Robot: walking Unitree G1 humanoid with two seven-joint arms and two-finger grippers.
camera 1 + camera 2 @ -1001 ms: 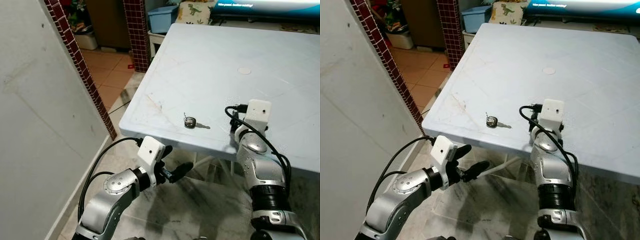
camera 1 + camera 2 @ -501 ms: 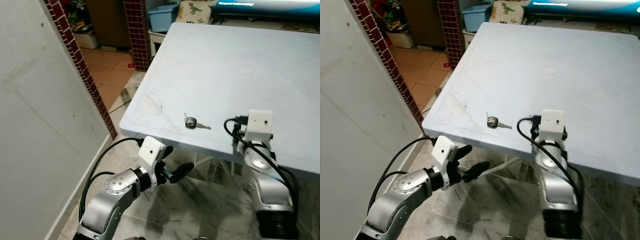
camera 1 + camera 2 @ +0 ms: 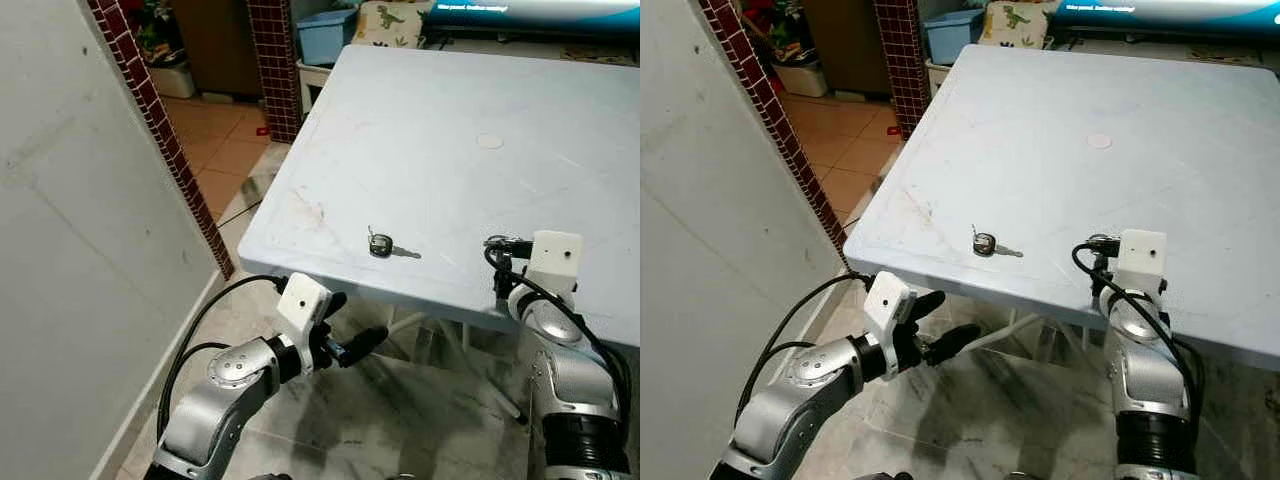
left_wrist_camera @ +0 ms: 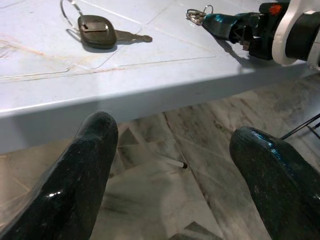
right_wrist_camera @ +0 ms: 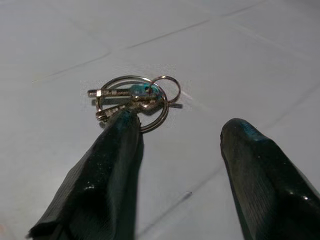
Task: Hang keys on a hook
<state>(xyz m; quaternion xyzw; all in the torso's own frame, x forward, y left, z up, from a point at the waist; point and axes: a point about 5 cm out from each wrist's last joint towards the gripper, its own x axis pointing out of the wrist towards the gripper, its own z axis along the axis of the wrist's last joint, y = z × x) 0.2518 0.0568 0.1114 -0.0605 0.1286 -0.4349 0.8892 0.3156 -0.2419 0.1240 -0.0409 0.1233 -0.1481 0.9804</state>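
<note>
1. We see a black key (image 3: 380, 245) lying flat on the table (image 3: 440, 130), near its near edge.
2. Our right gripper (image 5: 175, 150) rests over the table at the near right; its fingers are apart, one tip touching a bunch of keys (image 5: 135, 97) on rings.
3. Our left gripper (image 3: 350, 325) is held just off the near edge, left of the key; its fingers are apart.
</note>
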